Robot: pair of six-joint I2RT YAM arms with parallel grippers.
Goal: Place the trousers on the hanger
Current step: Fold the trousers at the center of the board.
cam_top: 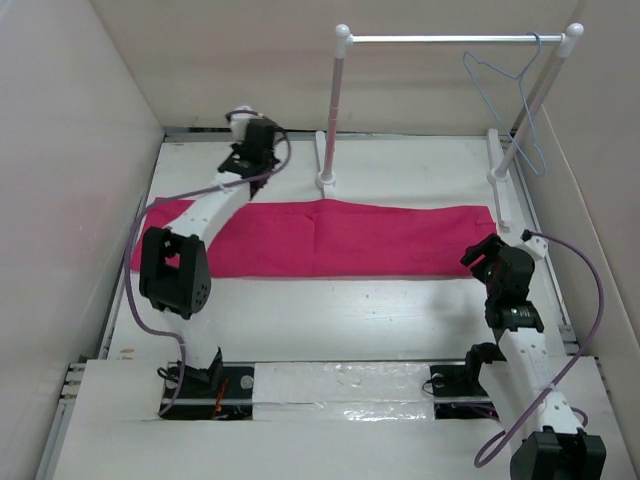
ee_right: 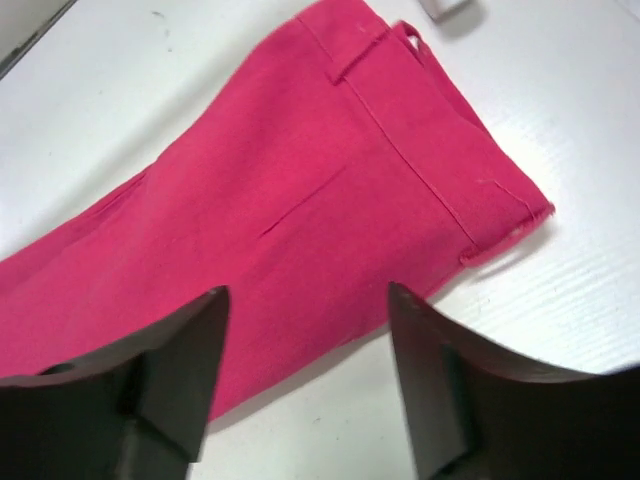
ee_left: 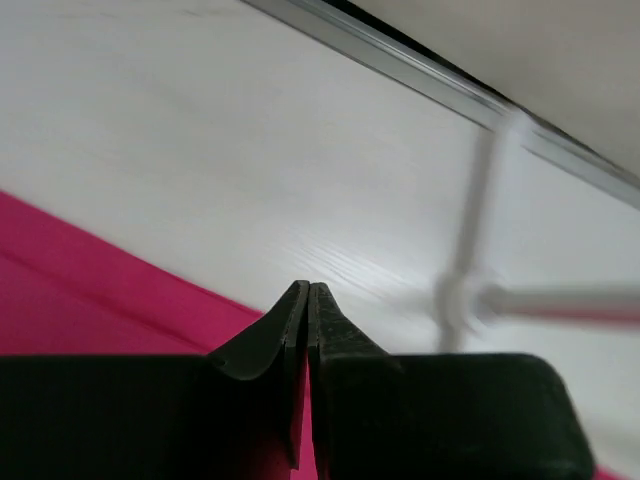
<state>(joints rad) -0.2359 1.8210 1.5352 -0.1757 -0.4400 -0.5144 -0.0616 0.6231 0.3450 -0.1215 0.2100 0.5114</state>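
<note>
bright magenta-pink fabric trousers (cam_top: 350,240) flat on white counter (cam_top: 350,320) in front of white-posted silver-bar rack (cam_top: 455,38); thin pale-blue wire hanger (cam_top: 521,80) hooked on rack bar's right end. right pincer (ee_right: 305,295) spread over their waist end, likely lining up a grab. left pincer (ee_left: 305,295) pressed together, looks empty, left of rack

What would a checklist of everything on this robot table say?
Surface: white table, flat.
Job's things: pink trousers lie flat on the table; blue hanger hangs on the rack bar, with nothing on it.
Clutter: nothing seen.
Grippers: left gripper shut, tips just past the trousers' far edge; right gripper open above the waistband end.
Cables: purple cables loop from both arms.
Surroundings: pale walls around the table.
</note>
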